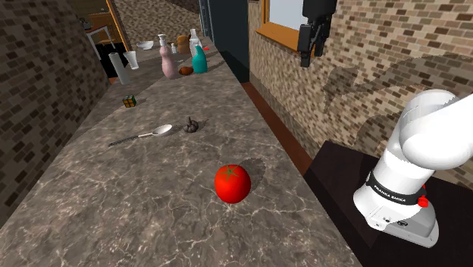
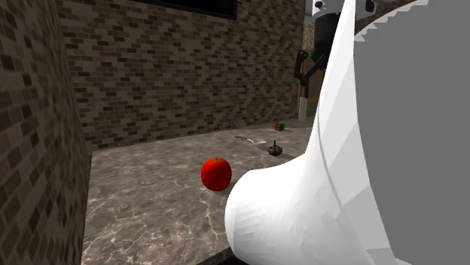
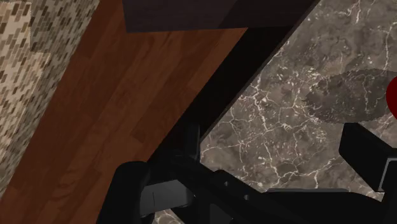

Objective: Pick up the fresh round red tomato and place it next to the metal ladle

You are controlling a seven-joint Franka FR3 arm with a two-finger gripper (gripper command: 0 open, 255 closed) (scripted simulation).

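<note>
You have the marble counter (image 1: pixel 114 220) below the white arm (image 1: pixel 432 136). Your gripper (image 1: pixel 312 50) hangs high beside the brick wall, jaws wide apart and holding nothing. The tomato (image 1: pixel 232 183) sits on the counter, well below and clear of them. The ladle (image 1: pixel 144 135) lies farther along.

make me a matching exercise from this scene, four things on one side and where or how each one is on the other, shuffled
Things:
1. tomato
2. ladle
3. teal bottle
4. tool

Places or states:
A. raised in the air, open
B. upright at the far end of the counter
C. lying flat beside a small dark object
D. red, alone on the near part of the counter

Pairs: 1-D, 2-C, 3-B, 4-A
</note>
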